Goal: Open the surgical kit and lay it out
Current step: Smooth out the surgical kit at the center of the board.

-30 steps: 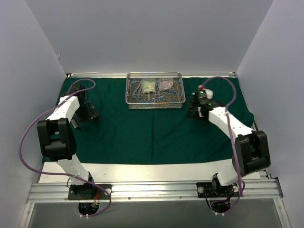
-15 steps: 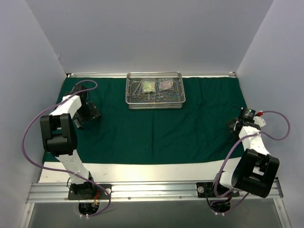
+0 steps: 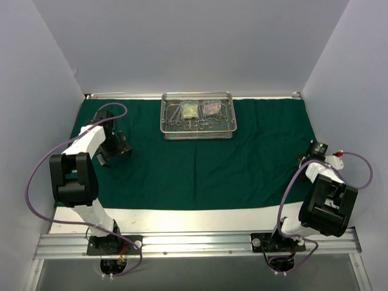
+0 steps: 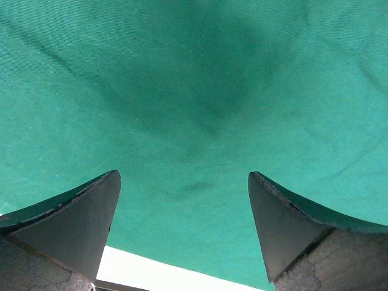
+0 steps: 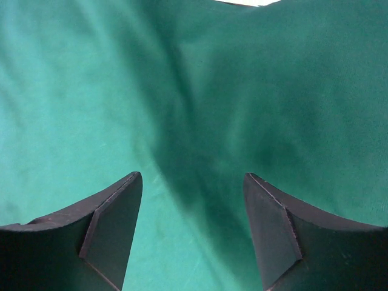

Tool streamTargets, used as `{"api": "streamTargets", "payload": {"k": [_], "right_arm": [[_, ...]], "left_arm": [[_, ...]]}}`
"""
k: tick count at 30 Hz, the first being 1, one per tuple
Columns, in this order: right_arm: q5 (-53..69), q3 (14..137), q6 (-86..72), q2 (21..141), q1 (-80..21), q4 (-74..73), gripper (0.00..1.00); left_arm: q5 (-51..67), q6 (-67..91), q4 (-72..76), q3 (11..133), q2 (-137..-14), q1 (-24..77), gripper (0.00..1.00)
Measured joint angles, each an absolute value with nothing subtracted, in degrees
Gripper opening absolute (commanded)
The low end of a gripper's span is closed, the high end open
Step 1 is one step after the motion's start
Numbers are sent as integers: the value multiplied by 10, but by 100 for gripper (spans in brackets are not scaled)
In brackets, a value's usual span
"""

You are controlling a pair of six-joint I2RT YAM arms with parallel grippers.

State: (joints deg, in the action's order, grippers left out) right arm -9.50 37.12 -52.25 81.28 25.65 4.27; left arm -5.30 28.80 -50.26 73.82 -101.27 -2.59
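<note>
The dark green cloth wrap [image 3: 200,163] lies spread flat over the table. The silver wire-mesh tray [image 3: 197,116] stands on it at the back centre and holds several steel clamps [image 3: 193,124] and two small clear pouches [image 3: 190,109]. My left gripper [image 3: 120,147] is open and empty just above the cloth's left part; its view shows only cloth [image 4: 182,91] between the fingers. My right gripper [image 3: 310,159] is open and empty over the cloth's right edge; its view shows only cloth [image 5: 194,91].
A bare white strip of table [image 3: 182,218] runs along the cloth's near edge, and it shows in the left wrist view [image 4: 157,273]. White walls [image 3: 182,48] close in the back and sides. The metal rail [image 3: 194,242] with the arm bases is in front.
My right arm has swung from beside the tray out and toward the front, to the cloth's right edge. My left gripper has shifted slightly right and toward the front.
</note>
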Motion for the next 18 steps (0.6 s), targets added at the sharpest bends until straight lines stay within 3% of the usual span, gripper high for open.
{"api": "streamTargets", "payload": {"k": [9, 18], "right_arm": [[-95, 357, -549, 832, 295, 62, 60], [-109, 361, -552, 807, 404, -32, 59]], "left_arm": [[-53, 289, -500, 737, -988, -26, 96], [-44, 290, -497, 719, -970, -26, 96]]}}
